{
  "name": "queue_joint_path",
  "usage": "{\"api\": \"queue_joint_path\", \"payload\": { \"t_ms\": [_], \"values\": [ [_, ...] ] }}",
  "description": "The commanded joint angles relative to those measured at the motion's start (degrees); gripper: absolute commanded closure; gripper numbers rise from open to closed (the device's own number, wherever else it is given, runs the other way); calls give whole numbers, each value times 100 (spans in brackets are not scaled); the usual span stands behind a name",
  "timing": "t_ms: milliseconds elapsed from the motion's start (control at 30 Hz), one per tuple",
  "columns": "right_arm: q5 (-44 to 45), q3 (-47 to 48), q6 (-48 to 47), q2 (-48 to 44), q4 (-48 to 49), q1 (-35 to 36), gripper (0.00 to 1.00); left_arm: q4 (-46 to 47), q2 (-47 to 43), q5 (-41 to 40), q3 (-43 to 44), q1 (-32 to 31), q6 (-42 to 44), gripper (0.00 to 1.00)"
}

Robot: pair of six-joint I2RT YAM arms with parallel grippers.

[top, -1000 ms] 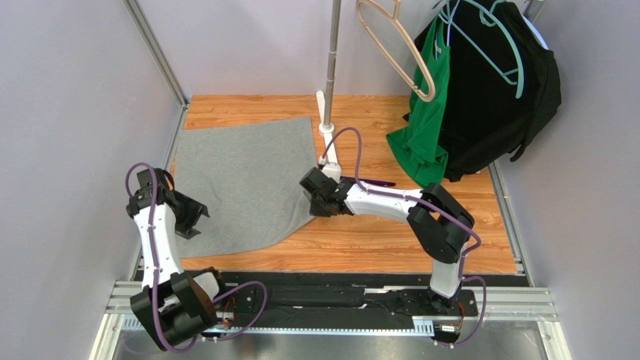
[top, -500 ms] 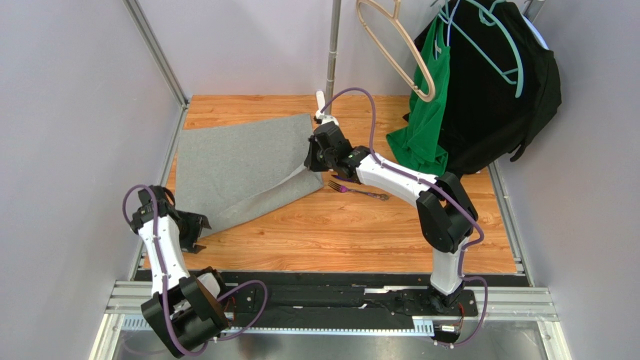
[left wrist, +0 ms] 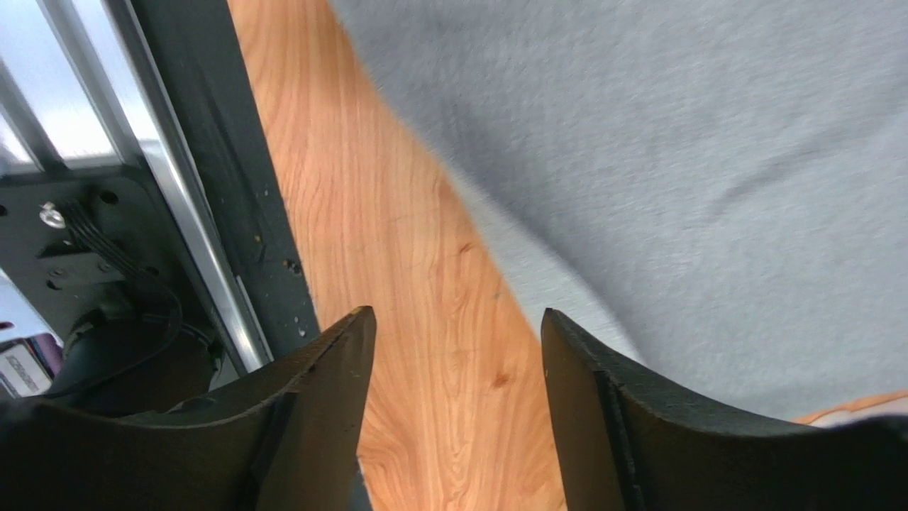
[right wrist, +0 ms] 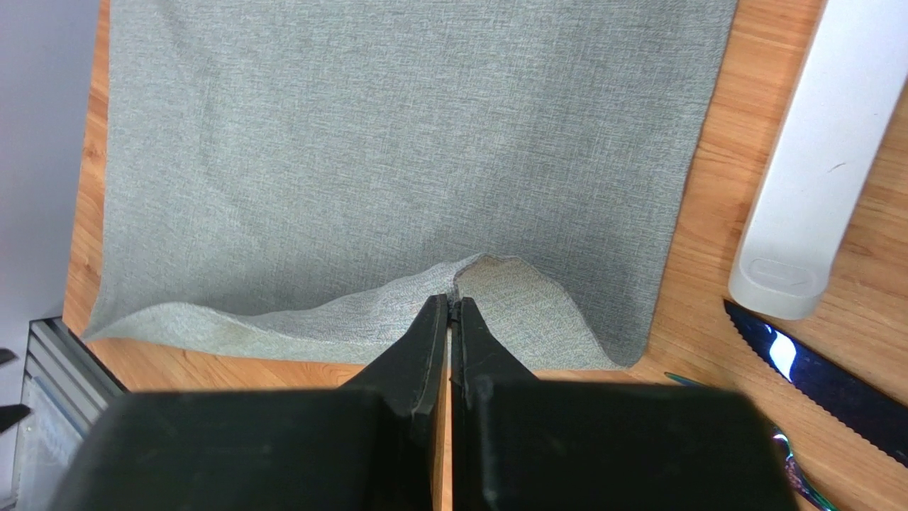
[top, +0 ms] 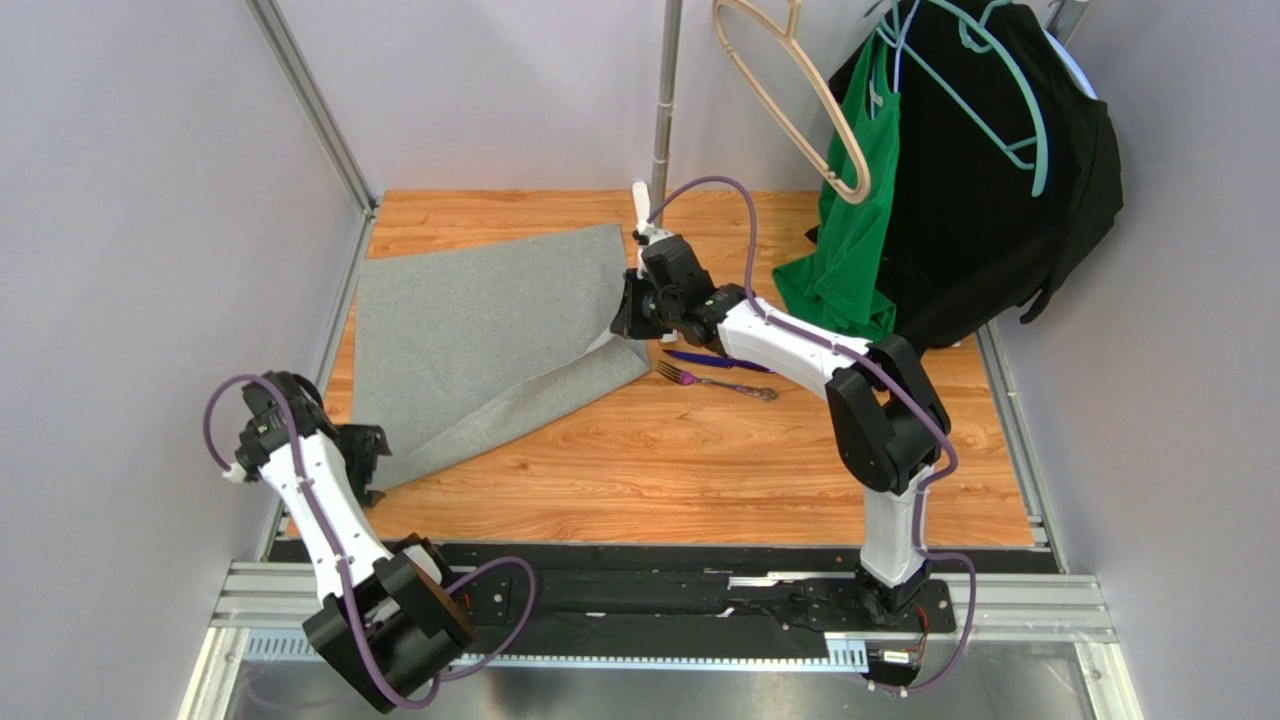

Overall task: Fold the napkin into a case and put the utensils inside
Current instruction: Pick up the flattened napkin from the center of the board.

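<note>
The grey napkin lies on the left half of the wooden table, its near right part lifted and folded back; it also shows in the left wrist view. My right gripper is shut on the napkin's edge, the fingertips pinching a raised fold. My left gripper is open and empty over bare wood beside the napkin's near left edge. The silvery fork and the dark purple knife lie on the table right of the napkin. The knife also shows in the right wrist view.
A white stand base with a metal pole stands at the back middle. A green garment and a black garment hang at the back right, with a wooden hanger. A metal rail runs along the left table edge.
My right gripper has carried the napkin's edge toward the back, folding the cloth and uncovering the fork and knife. My left arm has moved only slightly at the near left.
</note>
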Motion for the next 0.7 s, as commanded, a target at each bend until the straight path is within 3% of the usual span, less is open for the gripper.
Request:
{"api": "queue_joint_path", "payload": {
  "t_ms": [0, 167, 333, 667],
  "values": [
    [-261, 188, -23, 51, 298, 9, 100, -516, -152, -726, 613, 114, 179, 24],
    [-236, 215, -58, 34, 280, 9, 100, -245, -136, -132, 9, 833, 275, 24],
    [-367, 189, 4, 42, 289, 0, 100, 90, 470, 449, -195, 1555, 697, 35],
    [-349, 118, -14, -37, 342, 0, 100, 880, 1217, 10, -63, 1802, 741, 47]
  ]
}}
